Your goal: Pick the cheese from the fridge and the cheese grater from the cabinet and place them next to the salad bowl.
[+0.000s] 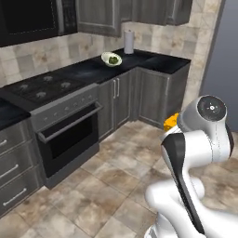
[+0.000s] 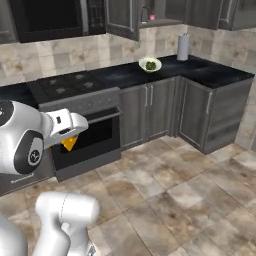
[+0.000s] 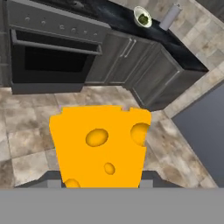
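My gripper (image 2: 70, 136) is shut on the cheese (image 2: 70, 143), a yellow-orange wedge with holes. The wedge covers the middle of the hand view (image 3: 103, 146) and hides the fingertips. In the left base view a corner of the cheese (image 1: 170, 122) peeks out behind my arm. I hold it over the floor, in front of the oven. The salad bowl (image 1: 111, 59) (image 2: 150, 64) (image 3: 142, 17) stands far off on the black counter, with greens in it. The wall cabinet (image 2: 122, 17) above it has its door open. The cheese grater is in that open cabinet. A grey face of the fridge (image 1: 223, 56) stands at the right.
The oven (image 2: 95, 135) and stove top (image 1: 44, 86) stand left of the bowl. A paper towel roll (image 1: 128, 42) stands near the counter corner (image 1: 162, 62). A black microwave (image 2: 50, 17) hangs over the stove. Base cabinets (image 2: 150, 112) line the wall, with tiled floor (image 2: 165, 200) before them.
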Robot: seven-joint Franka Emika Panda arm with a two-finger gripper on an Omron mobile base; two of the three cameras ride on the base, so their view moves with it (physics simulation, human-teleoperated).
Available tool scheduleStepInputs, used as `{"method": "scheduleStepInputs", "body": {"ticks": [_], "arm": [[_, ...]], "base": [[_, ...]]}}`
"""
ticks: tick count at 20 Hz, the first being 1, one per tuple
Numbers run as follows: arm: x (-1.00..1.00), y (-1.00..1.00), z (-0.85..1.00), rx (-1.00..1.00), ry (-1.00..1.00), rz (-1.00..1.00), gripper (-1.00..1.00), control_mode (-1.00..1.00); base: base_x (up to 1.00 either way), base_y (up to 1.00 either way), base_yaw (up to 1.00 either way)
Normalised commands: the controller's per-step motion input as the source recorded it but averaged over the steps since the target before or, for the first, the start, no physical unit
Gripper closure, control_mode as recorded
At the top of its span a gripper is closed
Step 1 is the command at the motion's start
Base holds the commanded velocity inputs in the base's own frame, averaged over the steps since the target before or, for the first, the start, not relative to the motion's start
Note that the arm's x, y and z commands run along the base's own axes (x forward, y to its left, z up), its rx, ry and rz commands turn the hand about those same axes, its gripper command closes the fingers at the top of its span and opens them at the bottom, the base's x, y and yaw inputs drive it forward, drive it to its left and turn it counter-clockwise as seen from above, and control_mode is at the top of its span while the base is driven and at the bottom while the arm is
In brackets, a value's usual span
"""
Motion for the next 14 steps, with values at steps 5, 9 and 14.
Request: {"method": "scheduleStepInputs", "body": {"ticks": [5,9,14], "arm": [[0.00,0.00,0.00,0.00,0.00,0.00,1.00,1.00],[0.00,0.00,0.00,0.00,0.00,0.00,1.00,1.00],[0.00,0.00,0.00,0.00,0.00,0.00,1.00,1.00]], "base": [[0.97,-0.67,0.00],[0.96,-0.56,0.03],[0.95,-0.52,0.07]]}}
